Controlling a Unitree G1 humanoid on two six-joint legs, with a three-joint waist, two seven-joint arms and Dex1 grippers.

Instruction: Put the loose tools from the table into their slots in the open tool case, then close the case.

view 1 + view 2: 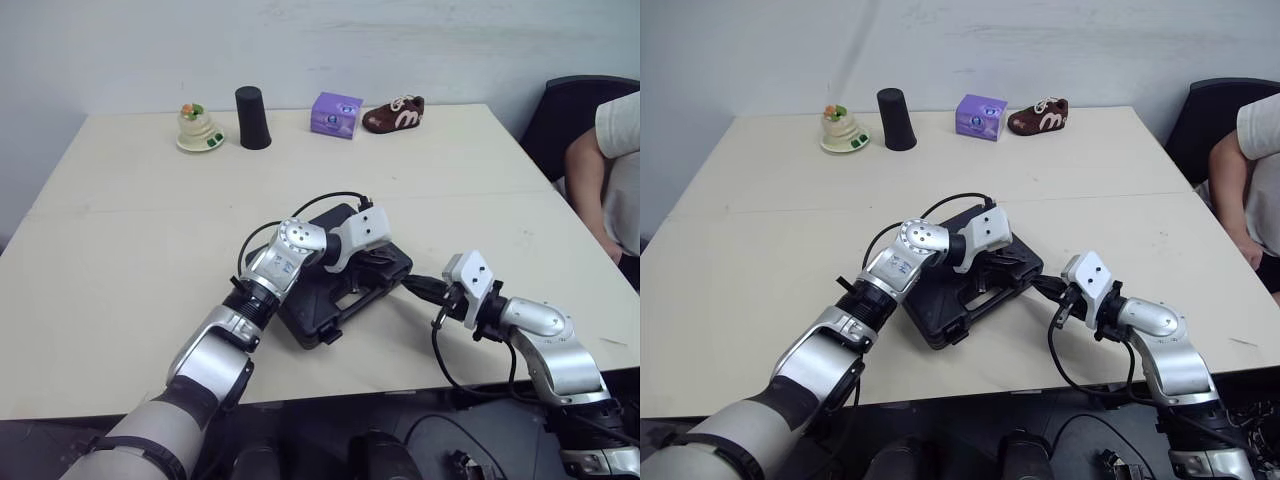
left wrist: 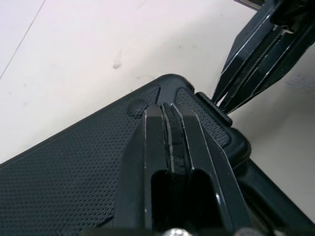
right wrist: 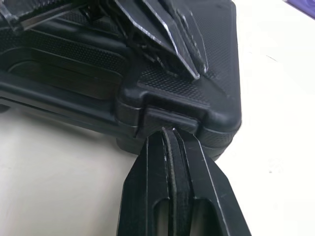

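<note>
The left fingers (image 2: pixel 163 114) were pressed together, their tips lying flat on the pebbled lid of the tool case (image 1: pixel 312 312) near one corner. The right fingers (image 3: pixel 166 138) were pressed together too, with nothing between them, their tips touching the latch (image 3: pixel 170 118) on the case's side edge.

There was one tool case: black, hard plastic, with a dotted texture and rounded corners. Its lid was down, and it lay at an angle on the near middle of the pale worktop (image 1: pixel 120 250). No writing could be read on it.

Four small things stood in a row along the far edge, well apart from the case: one small figure on a dish (image 1: pixel 198 128), one black cup (image 1: pixel 252 118) upside down, one purple box (image 1: pixel 335 114) whose print was too small to read, and one brown shoe (image 1: pixel 394 115) bearing a white "m"-like mark. One person (image 1: pixel 605 160) sat at the right side.
</note>
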